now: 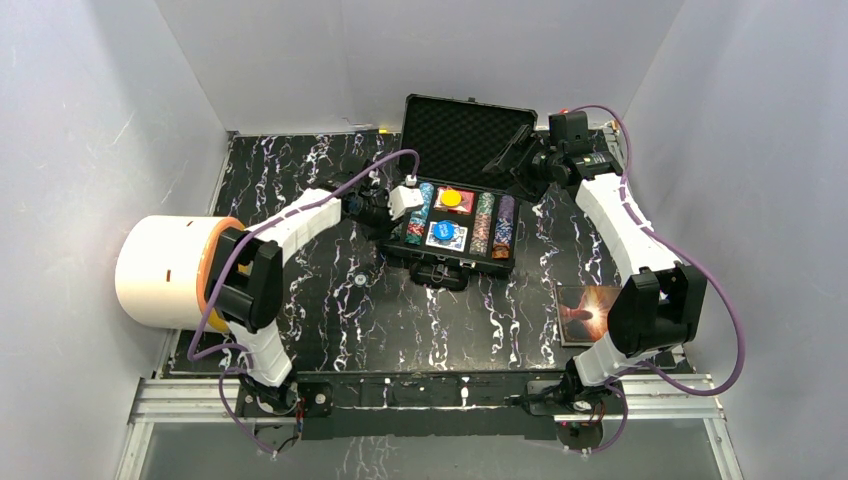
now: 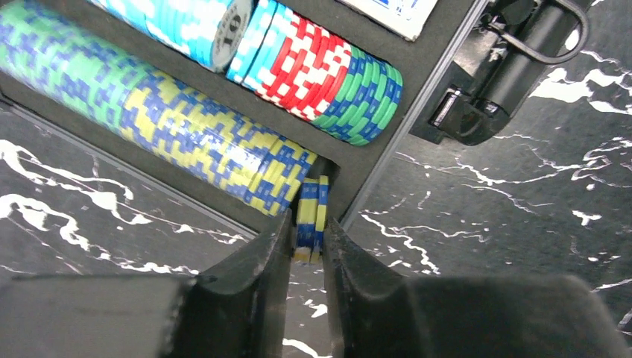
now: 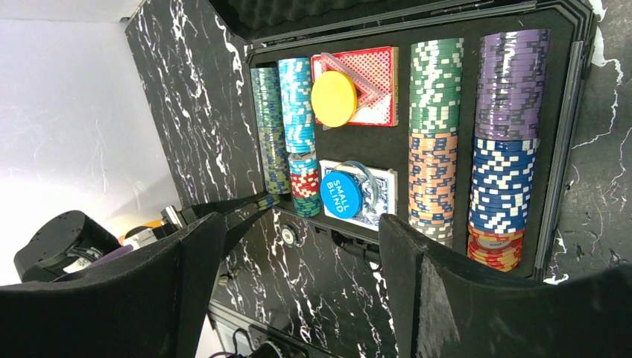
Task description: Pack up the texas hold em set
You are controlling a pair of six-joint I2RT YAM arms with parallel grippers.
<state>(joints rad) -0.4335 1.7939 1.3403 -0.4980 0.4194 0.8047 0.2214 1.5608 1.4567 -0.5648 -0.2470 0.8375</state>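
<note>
The black case (image 1: pixel 519 228) lies open at the table's middle, its foam lid (image 1: pixel 458 130) upright. Rows of multicoloured chips (image 3: pixel 436 134) fill it. A yellow disc (image 3: pixel 334 98) lies on the red deck (image 3: pixel 376 74), and a blue "SMALL BLIND" disc (image 3: pixel 341 194) lies on the blue deck (image 3: pixel 376 195). My left gripper (image 2: pixel 311 242) is shut on two blue-and-yellow chips (image 2: pixel 311 212), held on edge at the near end of the leftmost chip row (image 2: pixel 164 119). My right gripper (image 3: pixel 302 231) is open and empty, above the case's back right corner (image 1: pixel 515 160).
One loose chip (image 3: pixel 287 236) lies on the marble table in front of the case; it also shows in the top view (image 1: pixel 358 280). The case handle (image 2: pixel 522 52) sticks out at the front. A big white cylinder (image 1: pixel 165 270) stands at the left. A dark book (image 1: pixel 585 312) lies at the right.
</note>
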